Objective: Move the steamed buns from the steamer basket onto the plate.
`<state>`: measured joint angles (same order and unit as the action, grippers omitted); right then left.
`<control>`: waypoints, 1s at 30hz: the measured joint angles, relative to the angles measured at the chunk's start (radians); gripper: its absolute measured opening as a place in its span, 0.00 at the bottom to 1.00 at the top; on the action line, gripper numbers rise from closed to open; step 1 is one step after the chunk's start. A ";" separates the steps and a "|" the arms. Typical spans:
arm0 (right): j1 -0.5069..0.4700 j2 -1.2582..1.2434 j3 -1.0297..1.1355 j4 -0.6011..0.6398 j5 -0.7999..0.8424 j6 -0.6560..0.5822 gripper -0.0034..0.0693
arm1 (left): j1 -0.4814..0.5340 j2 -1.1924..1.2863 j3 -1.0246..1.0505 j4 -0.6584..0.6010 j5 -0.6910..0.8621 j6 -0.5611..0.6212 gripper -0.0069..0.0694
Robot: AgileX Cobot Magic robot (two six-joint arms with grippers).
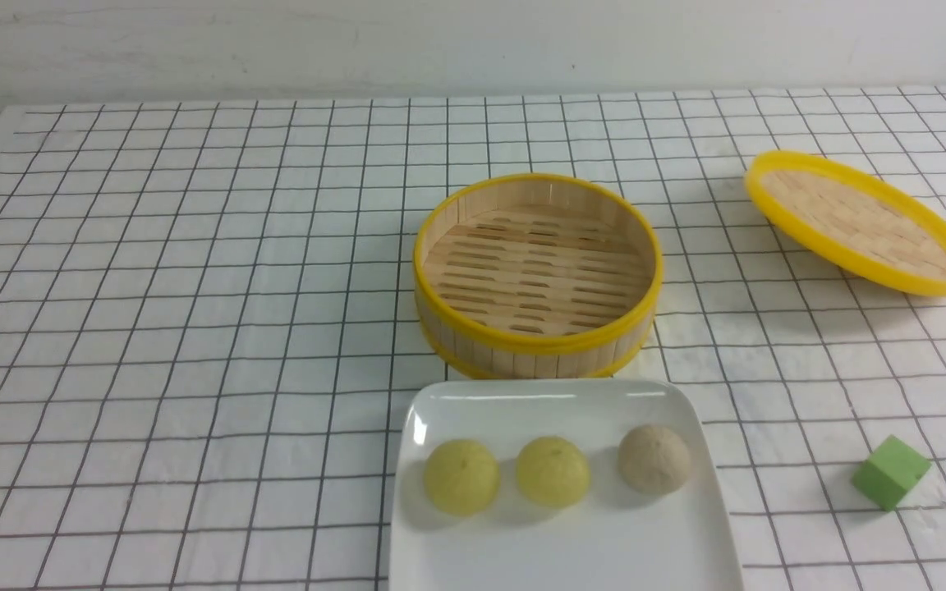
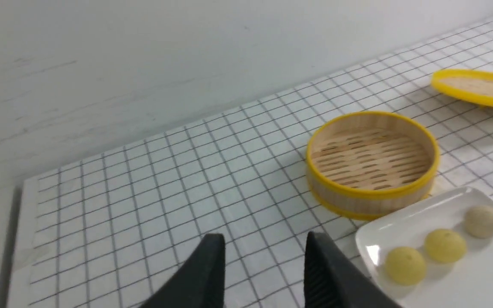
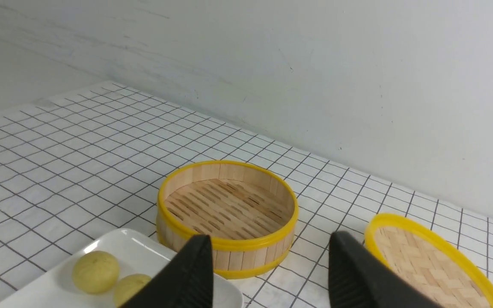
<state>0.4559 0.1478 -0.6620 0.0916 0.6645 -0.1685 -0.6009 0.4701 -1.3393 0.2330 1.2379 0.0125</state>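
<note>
Since neither arm shows in the front view, only the layout reads: all three steamed buns (image 1: 553,470) sit in a row on the plate (image 1: 563,558), and the steamer basket (image 1: 539,349) just behind it is bare.

Left wrist view: left gripper (image 2: 264,244) half open, nothing held; plate off toward the robot's right of it.

Right wrist view: right gripper (image 3: 271,239) partly open, empty; basket straight ahead, lid (image 3: 426,256) beside it.

Judgement: transfer not started, reach still needed.
</note>
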 joint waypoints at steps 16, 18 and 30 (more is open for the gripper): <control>0.000 0.000 0.000 0.084 0.005 0.002 0.57 | 0.000 -0.206 0.618 -0.284 -0.167 -0.002 0.47; 0.000 0.000 0.000 0.087 0.014 0.002 0.57 | 0.000 -0.233 0.665 -0.283 -0.216 -0.002 0.47; 0.000 0.000 0.000 0.090 0.046 0.002 0.57 | 0.000 -0.384 0.715 -0.233 -0.237 0.004 0.47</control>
<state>0.4559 0.1478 -0.6620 0.1820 0.7105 -0.1661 -0.6009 0.0860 -0.6239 0.0000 1.0006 0.0169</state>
